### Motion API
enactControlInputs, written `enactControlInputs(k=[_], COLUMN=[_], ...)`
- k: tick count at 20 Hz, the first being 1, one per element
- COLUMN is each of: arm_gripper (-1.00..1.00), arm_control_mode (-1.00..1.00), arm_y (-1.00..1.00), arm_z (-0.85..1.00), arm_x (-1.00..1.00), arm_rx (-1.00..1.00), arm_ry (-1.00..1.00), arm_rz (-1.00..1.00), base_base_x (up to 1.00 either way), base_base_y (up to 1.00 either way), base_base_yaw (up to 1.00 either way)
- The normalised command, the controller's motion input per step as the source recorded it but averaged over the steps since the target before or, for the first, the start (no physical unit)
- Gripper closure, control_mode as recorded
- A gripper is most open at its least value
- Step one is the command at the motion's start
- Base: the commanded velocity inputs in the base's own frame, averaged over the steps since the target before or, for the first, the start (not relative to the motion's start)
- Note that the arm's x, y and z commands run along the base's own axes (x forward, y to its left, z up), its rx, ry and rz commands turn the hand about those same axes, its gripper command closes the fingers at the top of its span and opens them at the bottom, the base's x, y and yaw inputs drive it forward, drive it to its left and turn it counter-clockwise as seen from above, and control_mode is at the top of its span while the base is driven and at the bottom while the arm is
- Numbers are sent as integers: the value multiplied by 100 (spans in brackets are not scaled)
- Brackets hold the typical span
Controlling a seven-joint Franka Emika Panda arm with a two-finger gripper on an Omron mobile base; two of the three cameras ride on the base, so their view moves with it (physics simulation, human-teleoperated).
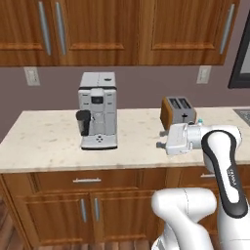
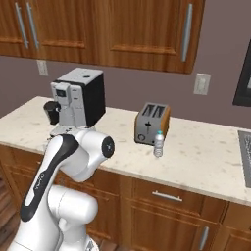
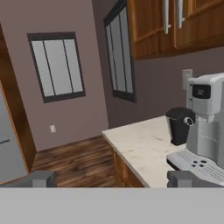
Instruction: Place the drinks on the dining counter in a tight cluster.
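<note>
One of the drinks, a clear water bottle (image 2: 159, 143) with a blue cap, stands upright on the speckled wall counter (image 2: 206, 152), just in front and to the right of the toaster. In the left base view only its cap (image 1: 199, 121) peeks out behind my arm. My gripper (image 1: 160, 139) hovers above the counter's front part, between the coffee machine and the toaster, and points left. In the hand view its fingertips (image 3: 41, 178) stand wide apart with nothing between them, so the gripper (image 3: 114, 179) is open. The dining counter is out of view.
A silver coffee machine (image 1: 97, 110) with a black cup part stands left of the hand, and a toaster (image 1: 178, 111) sits behind it. Wooden wall cabinets (image 1: 122, 29) hang overhead. Beyond the counter's left end lie wood floor (image 3: 74, 162) and windows (image 3: 57, 65).
</note>
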Motion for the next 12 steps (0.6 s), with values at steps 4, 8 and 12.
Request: enactControlInputs(k=[4,8,12], arm_gripper=[-100,-100,-100], arm_control_mode=[100,100,100], arm_y=[0,0,0], arm_z=[0,0,0], arm_x=[0,0,0], arm_rx=[0,0,0], arm_ry=[0,0,0], arm_rz=[0,0,0], base_base_x=[46,38,44], base_base_y=[5,0,1], base_base_yaw=[-6,-6,-9])
